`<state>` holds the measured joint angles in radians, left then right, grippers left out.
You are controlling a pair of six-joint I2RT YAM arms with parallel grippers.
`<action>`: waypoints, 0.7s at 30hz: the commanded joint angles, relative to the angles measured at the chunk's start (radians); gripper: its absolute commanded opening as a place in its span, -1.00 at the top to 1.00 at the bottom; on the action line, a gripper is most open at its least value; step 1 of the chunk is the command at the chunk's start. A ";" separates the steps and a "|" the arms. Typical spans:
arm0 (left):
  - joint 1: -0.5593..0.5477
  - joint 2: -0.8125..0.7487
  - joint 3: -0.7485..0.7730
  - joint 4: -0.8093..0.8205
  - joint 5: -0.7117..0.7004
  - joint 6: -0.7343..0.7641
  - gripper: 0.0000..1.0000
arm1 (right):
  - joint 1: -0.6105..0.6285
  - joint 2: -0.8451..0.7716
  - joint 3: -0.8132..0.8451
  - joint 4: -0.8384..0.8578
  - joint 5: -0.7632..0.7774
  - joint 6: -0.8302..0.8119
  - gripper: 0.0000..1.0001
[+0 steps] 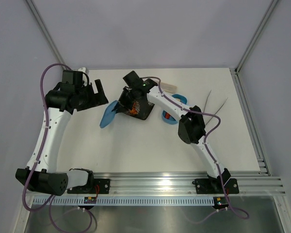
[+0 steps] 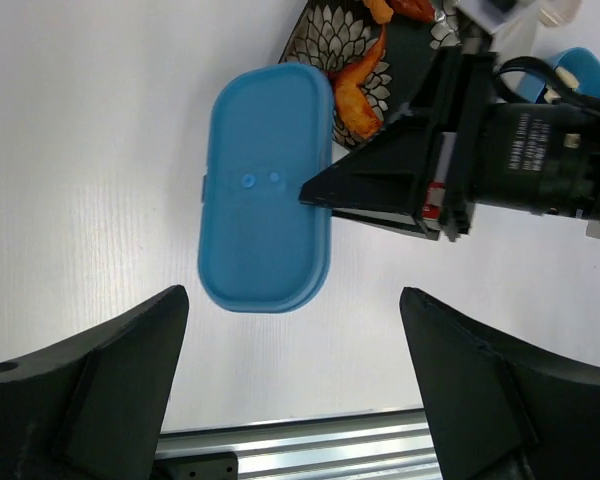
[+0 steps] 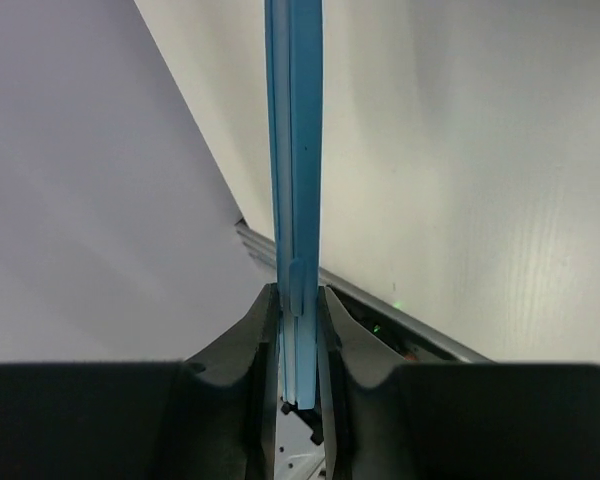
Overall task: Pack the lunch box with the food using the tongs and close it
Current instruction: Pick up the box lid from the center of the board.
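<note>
My right gripper is shut on the edge of the light-blue lid, which shows edge-on between its fingers. From above, the lid hangs tilted left of the black plate, and the right gripper holds its right edge. The left gripper is open and empty, up and to the left of the lid. Orange food lies on the plate. The lunch box sits partly under the right arm. The tongs lie at the right.
A pale translucent case lies behind the lunch box. A metal rail runs along the near edge and a frame post along the right side. Grey walls close in the back and both sides.
</note>
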<state>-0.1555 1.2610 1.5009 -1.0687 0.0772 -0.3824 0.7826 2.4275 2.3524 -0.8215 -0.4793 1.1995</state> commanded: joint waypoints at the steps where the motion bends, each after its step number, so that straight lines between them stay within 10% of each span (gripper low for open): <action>1: 0.004 -0.005 0.058 -0.004 0.027 -0.009 -0.82 | -0.031 -0.192 0.005 -0.065 0.199 -0.176 1.00; 10: -0.109 0.029 0.096 0.052 0.041 0.029 -0.77 | -0.075 -0.387 -0.070 -0.338 0.695 -0.388 1.00; 21: -0.446 0.084 0.013 0.266 -0.051 0.117 -0.86 | -0.086 -0.392 -0.045 -0.521 0.722 -0.405 1.00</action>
<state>-0.5514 1.3567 1.5333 -0.9497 0.0639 -0.3138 0.6949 2.0415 2.2864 -1.2831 0.1936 0.8078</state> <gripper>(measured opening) 0.919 0.235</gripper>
